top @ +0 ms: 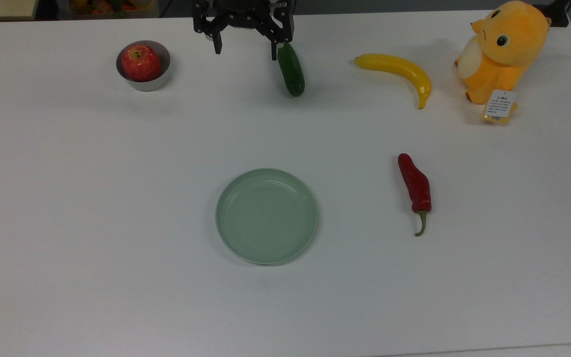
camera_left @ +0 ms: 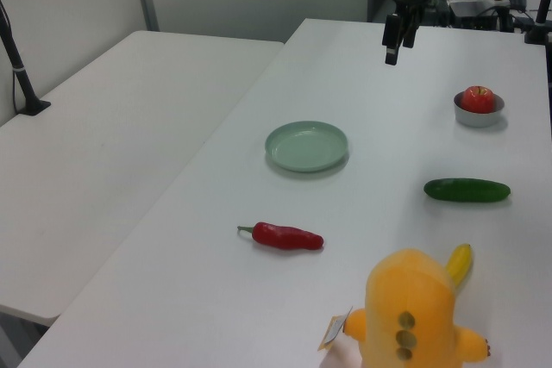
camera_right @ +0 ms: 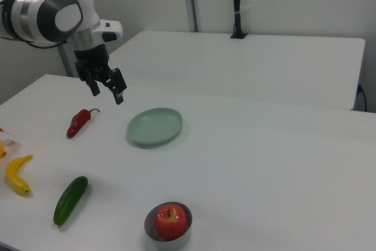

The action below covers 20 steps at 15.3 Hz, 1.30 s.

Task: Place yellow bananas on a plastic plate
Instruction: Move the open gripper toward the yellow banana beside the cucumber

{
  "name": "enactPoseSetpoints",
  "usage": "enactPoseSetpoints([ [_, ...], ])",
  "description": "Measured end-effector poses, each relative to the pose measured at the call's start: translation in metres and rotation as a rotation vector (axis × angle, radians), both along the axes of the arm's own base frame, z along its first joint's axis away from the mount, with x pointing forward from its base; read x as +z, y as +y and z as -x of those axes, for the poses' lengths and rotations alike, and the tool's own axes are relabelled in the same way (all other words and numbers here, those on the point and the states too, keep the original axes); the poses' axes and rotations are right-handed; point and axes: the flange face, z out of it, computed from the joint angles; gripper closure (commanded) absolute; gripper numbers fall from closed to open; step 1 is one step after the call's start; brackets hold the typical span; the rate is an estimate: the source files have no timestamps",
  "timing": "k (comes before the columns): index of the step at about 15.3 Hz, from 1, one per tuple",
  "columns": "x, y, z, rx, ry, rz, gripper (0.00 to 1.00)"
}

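— What is hidden in the left view?
— Most of the banana [camera_left: 461, 262] is covered by the plush toy [camera_left: 410, 312], which is cut off at the bottom edge.

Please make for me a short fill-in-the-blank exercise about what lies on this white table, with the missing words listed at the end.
1. The red apple sits inside a small metal ____.
2. The green plate has ____ on it.
3. In the top view, the banana lies between the cucumber and the orange ____.
4. The pincer hangs above the table with its fingers ____, holding nothing.

Missing words: bowl; nothing; plush toy; open
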Motion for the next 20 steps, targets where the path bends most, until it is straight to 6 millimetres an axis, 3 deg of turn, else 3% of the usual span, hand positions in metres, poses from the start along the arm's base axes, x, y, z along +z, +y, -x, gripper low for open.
enactPoseSetpoints([
  [12, 0.0, 0.009, 0.002, 0.03, 0.0, 0.001, 0.0],
  [20, -0.021, 0.024, 0.009, 0.057, 0.044, 0.006, 0.0],
])
